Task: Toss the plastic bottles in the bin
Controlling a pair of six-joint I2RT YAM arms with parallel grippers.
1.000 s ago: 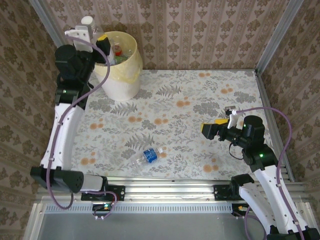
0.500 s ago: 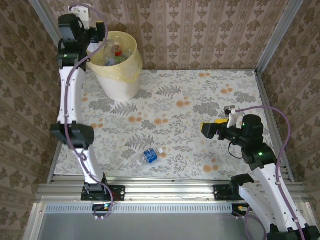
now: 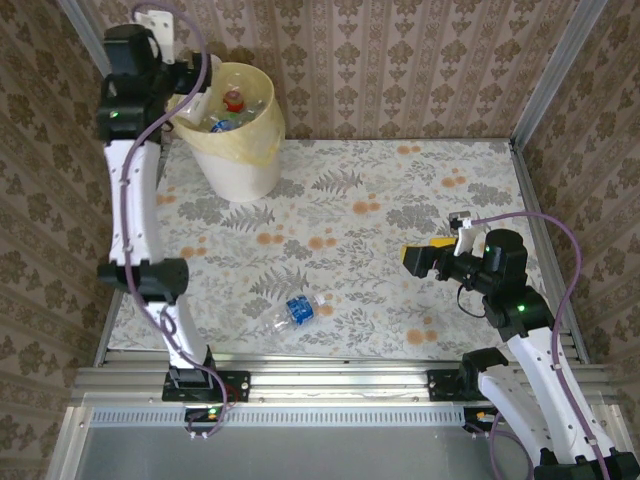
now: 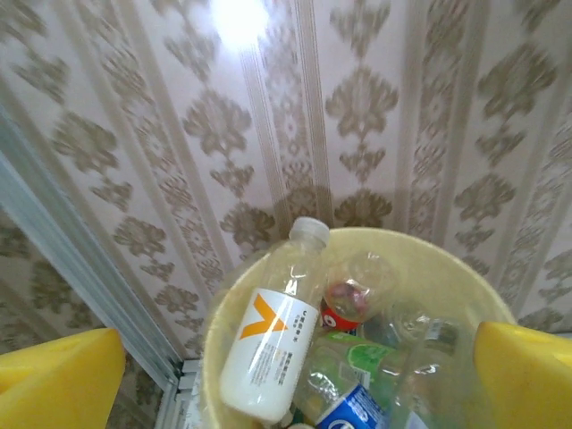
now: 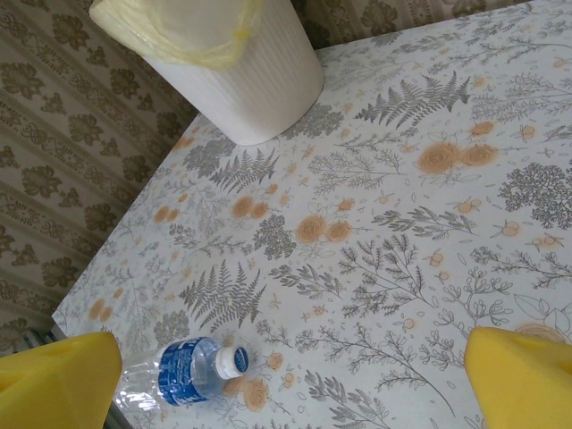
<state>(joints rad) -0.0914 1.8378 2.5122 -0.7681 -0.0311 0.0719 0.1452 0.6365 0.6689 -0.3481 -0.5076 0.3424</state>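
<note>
The bin stands at the table's far left, a pale-yellow bucket with a yellowish bag. Several plastic bottles lie inside it. In the left wrist view a white bottle with an orange mark rests on top, beside red-labelled, green-labelled and blue-labelled ones. My left gripper hangs open over the bin's left rim, holding nothing. One clear bottle with a blue label lies on its side near the front edge. My right gripper hovers open to the right of it, well apart.
Patterned walls close in the table at the back and both sides, with metal posts at the corners. The bin sits close to the back wall. A metal rail runs along the near edge.
The left gripper has let go of the white-capped bottle it held above the bin; that bottle now lies in the bin. The left arm stretched further back. The right arm stayed put.
</note>
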